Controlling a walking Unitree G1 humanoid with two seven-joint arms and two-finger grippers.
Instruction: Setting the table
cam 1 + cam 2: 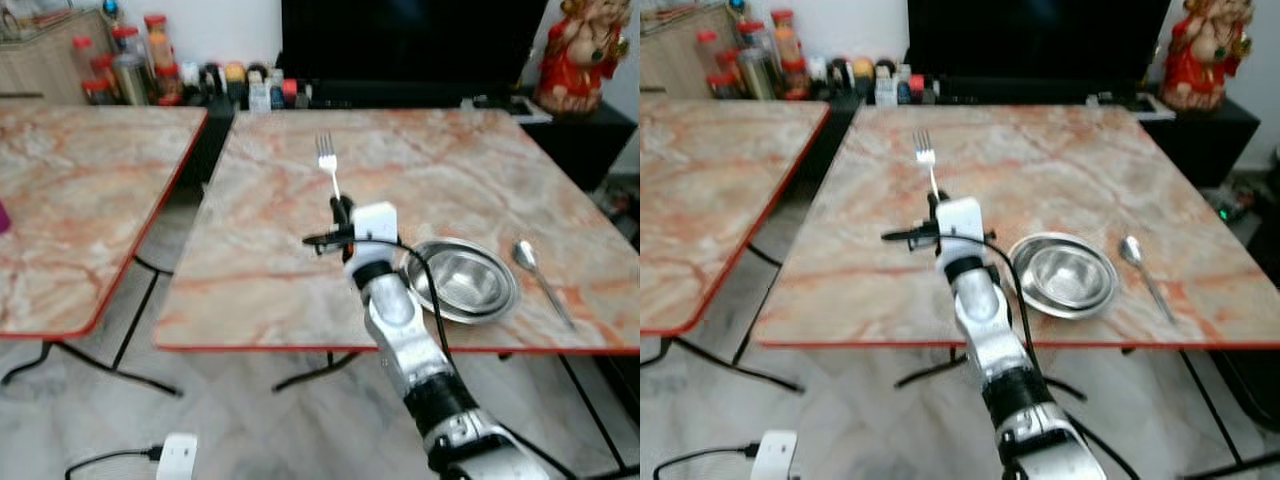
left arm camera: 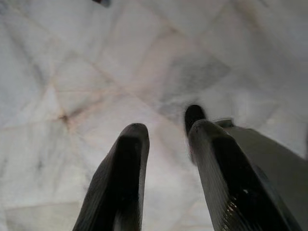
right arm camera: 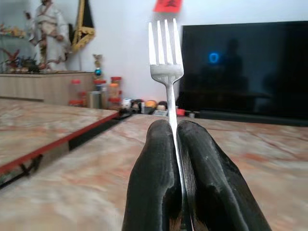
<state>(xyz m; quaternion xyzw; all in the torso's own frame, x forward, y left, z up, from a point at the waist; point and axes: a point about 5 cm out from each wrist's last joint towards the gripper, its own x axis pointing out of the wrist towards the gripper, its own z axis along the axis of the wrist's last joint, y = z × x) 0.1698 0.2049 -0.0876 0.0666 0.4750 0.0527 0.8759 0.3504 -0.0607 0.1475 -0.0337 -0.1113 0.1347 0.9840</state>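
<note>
A dark television screen (image 1: pixel 410 40) and a row of jars back the room, and in front of us stands the pink-veined marble worktop with a red edge (image 1: pixel 300 280). On it lie a shallow round steel bowl (image 1: pixel 462 280) and, just to its right, a silver spoon (image 1: pixel 540 280). Our right gripper (image 1: pixel 343 212) is clamped on the handle of a silver four-tined fork (image 1: pixel 327 160), held over the worktop left of the bowl, tines pointing away from us.

We judge the main risk to be the thin handle pivoting or slipping between the pads as the fork is lowered, so that it lands askew or clatters against the bowl; a release from too high would do the same.

The right wrist view shows how narrowly the fingers (image 3: pixel 159 192) pinch the handle. The head views show the fork's place relative to bowl and spoon. The left wrist view shows our left gripper (image 2: pixel 166 144) with its fingers apart over pale floor tiles (image 2: pixel 72 72), idle.
</note>
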